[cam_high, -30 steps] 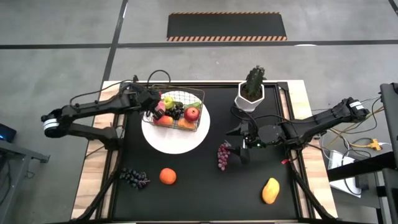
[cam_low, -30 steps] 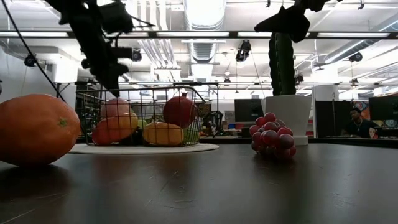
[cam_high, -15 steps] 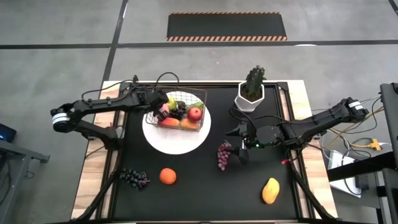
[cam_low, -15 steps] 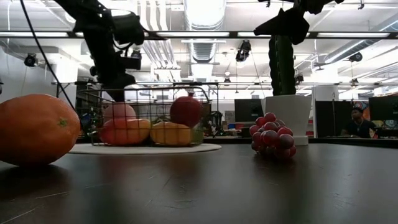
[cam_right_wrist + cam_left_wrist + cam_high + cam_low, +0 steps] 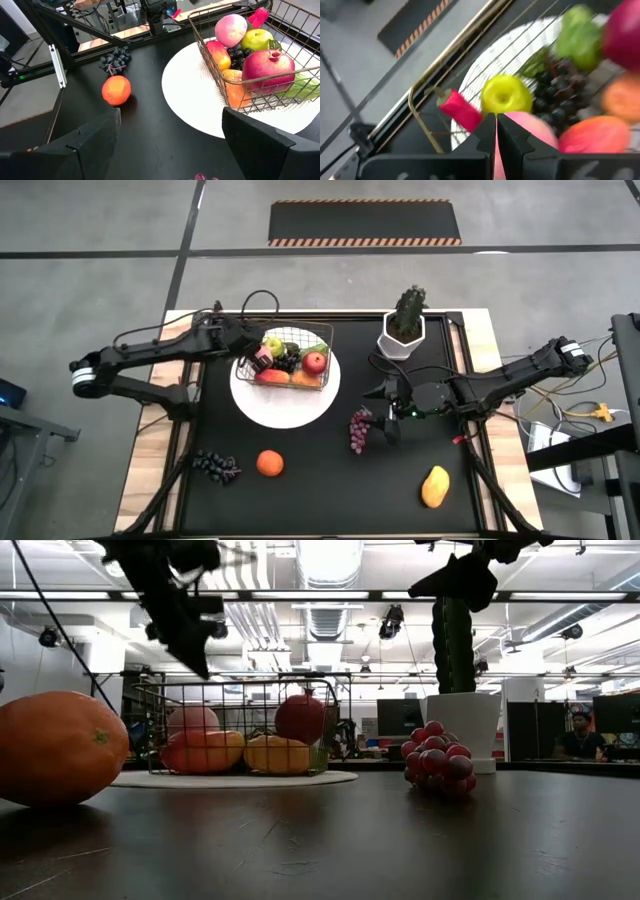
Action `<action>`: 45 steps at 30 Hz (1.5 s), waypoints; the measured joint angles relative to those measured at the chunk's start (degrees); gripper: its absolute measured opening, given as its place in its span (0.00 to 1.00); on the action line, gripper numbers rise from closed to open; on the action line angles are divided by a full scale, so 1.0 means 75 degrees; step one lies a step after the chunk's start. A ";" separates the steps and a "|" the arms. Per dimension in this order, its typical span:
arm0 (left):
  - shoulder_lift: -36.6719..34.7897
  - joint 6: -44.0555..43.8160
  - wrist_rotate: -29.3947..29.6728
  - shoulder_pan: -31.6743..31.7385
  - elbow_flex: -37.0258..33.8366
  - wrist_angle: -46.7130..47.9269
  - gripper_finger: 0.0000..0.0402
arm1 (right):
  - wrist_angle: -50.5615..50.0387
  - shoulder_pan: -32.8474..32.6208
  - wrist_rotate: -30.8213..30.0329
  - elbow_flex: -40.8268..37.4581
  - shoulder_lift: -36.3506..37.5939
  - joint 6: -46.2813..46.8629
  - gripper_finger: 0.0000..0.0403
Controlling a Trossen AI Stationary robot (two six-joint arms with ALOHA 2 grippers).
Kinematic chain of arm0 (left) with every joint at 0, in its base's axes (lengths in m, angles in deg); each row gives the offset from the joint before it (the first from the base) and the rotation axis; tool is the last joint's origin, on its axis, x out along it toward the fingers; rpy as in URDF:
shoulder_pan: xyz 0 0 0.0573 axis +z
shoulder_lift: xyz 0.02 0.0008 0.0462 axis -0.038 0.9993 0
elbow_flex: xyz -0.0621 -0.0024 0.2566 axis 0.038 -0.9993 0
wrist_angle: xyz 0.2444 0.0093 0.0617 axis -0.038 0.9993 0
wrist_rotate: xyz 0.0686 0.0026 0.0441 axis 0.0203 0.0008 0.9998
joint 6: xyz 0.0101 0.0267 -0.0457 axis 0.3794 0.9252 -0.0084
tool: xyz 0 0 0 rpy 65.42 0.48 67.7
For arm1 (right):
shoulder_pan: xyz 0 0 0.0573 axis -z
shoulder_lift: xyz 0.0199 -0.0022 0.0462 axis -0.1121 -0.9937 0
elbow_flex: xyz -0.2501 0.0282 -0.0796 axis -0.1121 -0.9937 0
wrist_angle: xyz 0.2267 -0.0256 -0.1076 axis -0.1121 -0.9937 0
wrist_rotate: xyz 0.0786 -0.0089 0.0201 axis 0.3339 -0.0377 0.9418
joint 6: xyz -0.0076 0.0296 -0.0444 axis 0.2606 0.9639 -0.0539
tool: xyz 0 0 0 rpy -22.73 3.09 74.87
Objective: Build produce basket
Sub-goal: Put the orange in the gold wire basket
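1. We see the basket (image 5: 291,360) sitting on a round white plate (image 5: 285,405) toward the table's rear left; it holds a pink peach (image 5: 231,30), a green apple (image 5: 257,39), a red chili (image 5: 259,16), dark grapes (image 5: 237,54), a red pomegranate-like fruit (image 5: 267,65), an orange-red fruit (image 5: 217,52) and something leafy green (image 5: 300,85).
2. We find the left gripper (image 5: 250,358) at the basket's left end, above the peach; its fingers (image 5: 487,132) are pressed together with nothing between them; in the left wrist view the tips point at the near edge of the green apple, where it meets the peach.
3. We see the right gripper (image 5: 387,415) low over the table just right of a reddish grape bunch (image 5: 358,430), its fingers (image 5: 95,137) spread wide and holding nothing.
4. Loose produce lies on the dark table (image 5: 330,490): a dark grape bunch (image 5: 215,465) at the front left; an orange (image 5: 269,463) just beside it; a yellow mango (image 5: 434,486) at the front right.
5. A potted cactus-like plant (image 5: 405,320) in a white pot stands at the rear, right of the plate.
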 joint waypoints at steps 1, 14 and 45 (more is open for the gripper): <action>-0.0140 -0.0031 0.0004 -0.0152 -0.0008 -0.0087 0.00 | 0.0002 0.0000 0.0001 -0.0023 0.0000 -0.0002 0.82; -0.0910 0.0030 -0.0143 -0.3592 -0.0305 -0.2246 0.00 | 0.1651 -0.0033 0.0469 -0.1400 0.0000 -0.0492 0.82; 0.1043 -0.3182 -0.3963 -0.6127 -0.0163 -0.2315 0.32 | 0.4065 -0.0034 0.0680 -0.2824 0.0000 -0.0477 0.82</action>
